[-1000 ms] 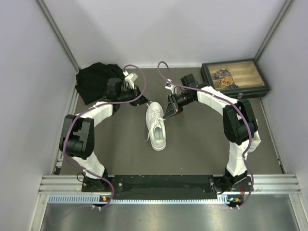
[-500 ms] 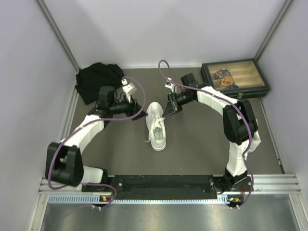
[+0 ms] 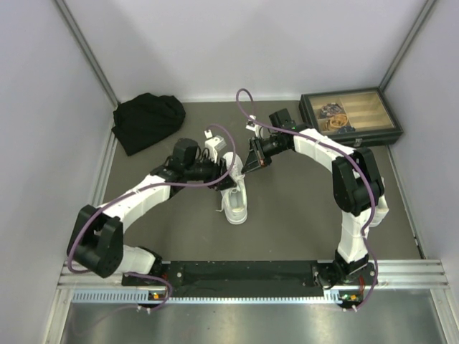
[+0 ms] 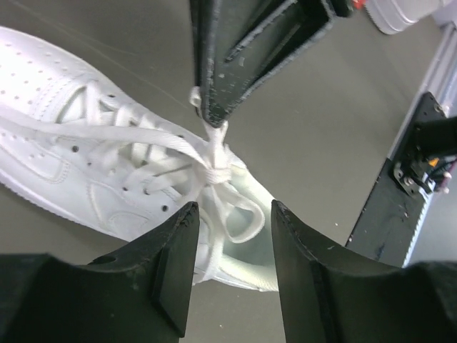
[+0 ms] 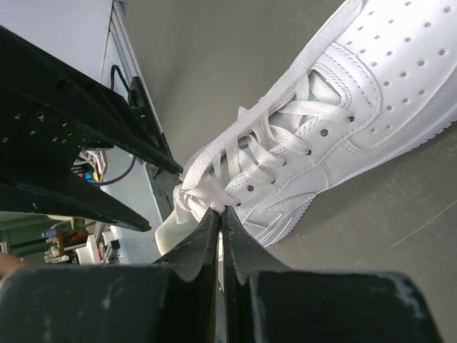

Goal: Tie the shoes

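A white low-top shoe (image 3: 237, 206) lies on the dark mat, its heel toward the arm bases. My right gripper (image 5: 220, 209) is shut on a strand of white lace (image 5: 207, 193) just beside the knot near the shoe's collar. In the left wrist view its black fingers (image 4: 218, 86) come down from above onto that knot (image 4: 214, 171). My left gripper (image 4: 233, 207) hovers open over the shoe's opening. A lace loop (image 4: 246, 214) shows beyond its gap, with nothing between the fingers. From above, the left gripper (image 3: 226, 178) covers the shoe's middle and the right gripper (image 3: 248, 168) is at its far right side.
A black cloth bundle (image 3: 147, 120) lies at the back left. A dark box with a wooden tray (image 3: 351, 115) stands at the back right. Grey walls close in on three sides, and a metal rail (image 3: 251, 276) runs along the near edge.
My left arm has swung from beside the black cloth to over the shoe, and its jaws have opened. The right gripper has stayed shut at the laces.
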Controlling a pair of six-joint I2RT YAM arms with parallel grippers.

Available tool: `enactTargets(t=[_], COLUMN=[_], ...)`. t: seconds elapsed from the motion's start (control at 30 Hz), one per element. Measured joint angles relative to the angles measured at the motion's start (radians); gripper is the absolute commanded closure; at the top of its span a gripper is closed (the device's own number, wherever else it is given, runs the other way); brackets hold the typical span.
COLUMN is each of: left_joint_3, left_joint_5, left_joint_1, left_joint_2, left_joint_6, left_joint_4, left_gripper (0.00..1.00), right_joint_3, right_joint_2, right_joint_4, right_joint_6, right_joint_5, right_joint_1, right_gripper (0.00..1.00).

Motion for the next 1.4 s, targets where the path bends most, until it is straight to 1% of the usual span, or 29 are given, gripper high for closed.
enactTargets(t=[0.17, 0.23, 0.47, 0.6, 0.67, 0.77, 0.8, 0.97, 1.1, 1.17, 1.33, 1.4], left_joint_3=[0.045, 0.062, 0.07, 0.069, 0.065, 0.065, 0.069, 0.094, 0.106, 0.11, 0.114, 0.119], left_joint_5=[-0.067, -0.074, -0.046, -0.022, -0.011, -0.002, -0.001, -0.004, -0.003, -0.003, -0.003, -0.002], left_joint_1=[-0.008, -0.008, 0.01, 0.023, 0.024, 0.021, 0.02, 0.018, 0.018, 0.016, 0.011, 0.01], left_joint_2=[0.048, 0.053, 0.037, 0.019, 0.014, 0.023, 0.031, 0.088, 0.113, 0.119, 0.131, 0.135], left_joint_6=[-0.047, -0.057, -0.061, -0.013, 0.005, 0.015, 0.016, 0.01, -0.003, -0.011, -0.02, -0.019], left_joint_4=[-0.016, -0.019, -0.009, -0.005, 0.004, 0.004, 0.002, -0.005, -0.006, -0.006, -0.009, -0.012], left_gripper=[0.44, 0.4, 0.34, 0.34, 0.35, 0.42, 0.44, 0.5, 0.53, 0.55, 0.57, 0.59], right_joint_3=[-0.001, -0.007, -0.015, -0.016, -0.02, -0.026, -0.027, -0.027, -0.027, -0.028, -0.035, -0.035], right_joint_2=[0.0, 0.0, 0.0, 0.0, 0.0, 0.0, 0.0, 0.0, 0.0, 0.0, 0.0, 0.0], right_joint_4=[0.006, 0.016, 0.032, 0.039, 0.045, 0.05, 0.051, 0.055, 0.059, 0.059, 0.061, 0.062], right_joint_6=[0.01, 0.017, 0.043, 0.056, 0.062, 0.07, 0.074, 0.08, 0.08, 0.08, 0.08, 0.079], right_joint_5=[0.05, 0.074, 0.129, 0.131, 0.129, 0.125, 0.124, 0.119, 0.112, 0.111, 0.107, 0.106], right_joint_1=[0.0, 0.0, 0.0, 0.0, 0.0, 0.0, 0.0, 0.0, 0.0, 0.0, 0.0, 0.0], right_gripper=[1.0, 1.0, 1.0, 1.0, 1.0, 1.0, 1.0, 1.0, 1.0, 1.0, 1.0, 1.0])
